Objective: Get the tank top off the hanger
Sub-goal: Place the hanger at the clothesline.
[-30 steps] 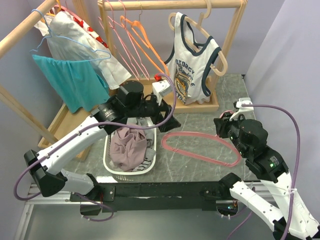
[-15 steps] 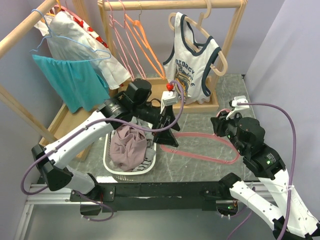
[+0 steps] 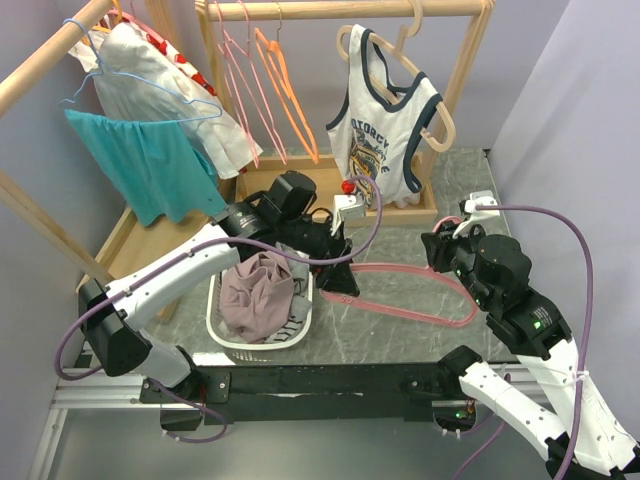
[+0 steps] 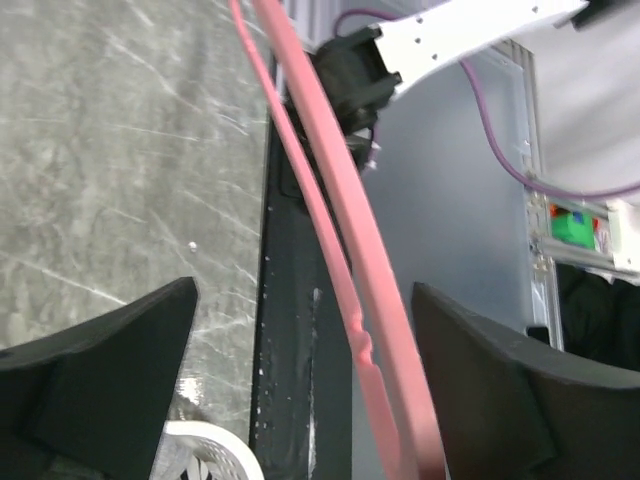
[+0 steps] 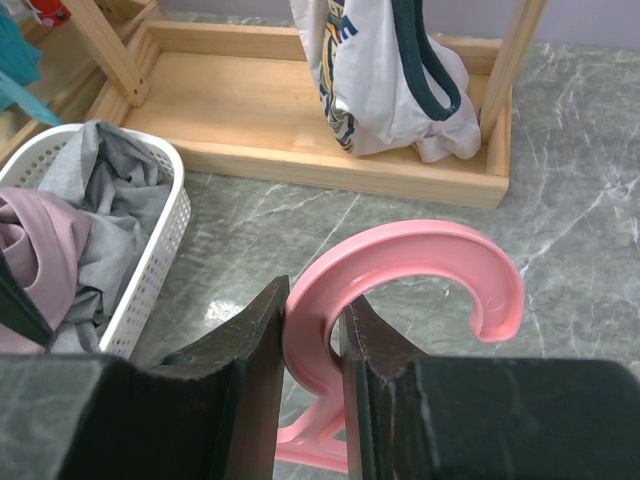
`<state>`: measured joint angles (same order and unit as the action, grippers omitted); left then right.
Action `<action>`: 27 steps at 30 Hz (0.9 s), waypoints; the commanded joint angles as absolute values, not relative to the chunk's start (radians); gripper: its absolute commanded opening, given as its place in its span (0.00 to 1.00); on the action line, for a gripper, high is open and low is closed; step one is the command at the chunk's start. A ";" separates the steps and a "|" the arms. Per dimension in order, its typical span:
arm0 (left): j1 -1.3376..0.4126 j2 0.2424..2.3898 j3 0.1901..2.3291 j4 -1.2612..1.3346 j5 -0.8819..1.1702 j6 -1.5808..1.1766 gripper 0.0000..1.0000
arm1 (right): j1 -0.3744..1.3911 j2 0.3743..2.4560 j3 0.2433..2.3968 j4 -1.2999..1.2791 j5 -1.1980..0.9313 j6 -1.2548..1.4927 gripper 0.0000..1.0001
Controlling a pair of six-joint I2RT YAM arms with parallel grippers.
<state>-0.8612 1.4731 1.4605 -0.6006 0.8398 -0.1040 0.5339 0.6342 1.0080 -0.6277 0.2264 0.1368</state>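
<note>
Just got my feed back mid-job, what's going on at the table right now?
The right gripper is shut on the hook of a bare pink hanger, which stretches across the table toward the left arm. The left gripper is open, its fingers straddling the hanger's other end beside the white basket, not gripping it. The basket holds crumpled clothes. A white printed tank top hangs from the wooden rack behind.

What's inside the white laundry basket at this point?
A crumpled mauve garment and a grey garment fill the white basket. Anything beneath them, and the basket's floor, is covered.
</note>
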 commanded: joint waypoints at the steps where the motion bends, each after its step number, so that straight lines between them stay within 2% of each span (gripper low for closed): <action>1: -0.874 1.442 1.463 -0.528 0.720 -0.153 0.89 | 0.531 0.630 1.039 -0.574 0.235 0.141 0.00; 2: -0.874 1.443 1.466 -0.528 0.707 -0.156 0.86 | 0.531 0.629 1.035 -0.574 0.238 0.143 0.00; 5: -0.877 1.448 1.482 -0.532 0.687 -0.158 0.50 | 0.531 0.629 1.029 -0.575 0.236 0.144 0.00; 6: -0.879 1.447 1.482 -0.531 0.686 -0.161 0.29 | 0.531 0.629 1.029 -0.577 0.238 0.144 0.00; 9: -0.885 1.447 1.486 -0.537 0.681 -0.160 0.01 | 0.529 0.629 1.026 -0.575 0.241 0.144 0.00; 12: -0.897 1.453 1.488 -0.548 0.677 -0.153 0.01 | 0.531 0.623 1.023 -0.566 0.242 0.149 0.00; 14: -0.910 1.456 1.497 -0.564 0.652 -0.147 0.01 | 0.529 0.614 1.022 -0.561 0.248 0.156 0.07; 15: -0.914 1.451 1.500 -0.577 0.620 -0.150 0.01 | 0.531 0.611 1.020 -0.560 0.250 0.158 0.17; 17: -0.923 1.439 1.486 -0.562 0.536 -0.166 0.01 | 0.529 0.600 1.019 -0.555 0.261 0.173 0.18; 20: -0.925 1.419 1.473 -0.572 0.445 -0.186 0.01 | 0.531 0.589 1.025 -0.563 0.288 0.199 0.34; 22: -0.928 1.401 1.460 -0.581 0.401 -0.209 0.01 | 0.531 0.584 1.037 -0.569 0.307 0.213 0.39; 24: -0.927 1.367 1.428 -0.578 0.352 -0.233 0.01 | 0.531 0.580 1.045 -0.578 0.316 0.222 0.49; 27: -0.927 1.315 1.376 -0.558 0.312 -0.265 0.01 | 0.529 0.578 1.061 -0.583 0.316 0.225 0.50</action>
<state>-0.9298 1.4075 1.4284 -0.5793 0.4362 -0.2066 0.5312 0.5873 1.0130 -0.6270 0.2920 0.1970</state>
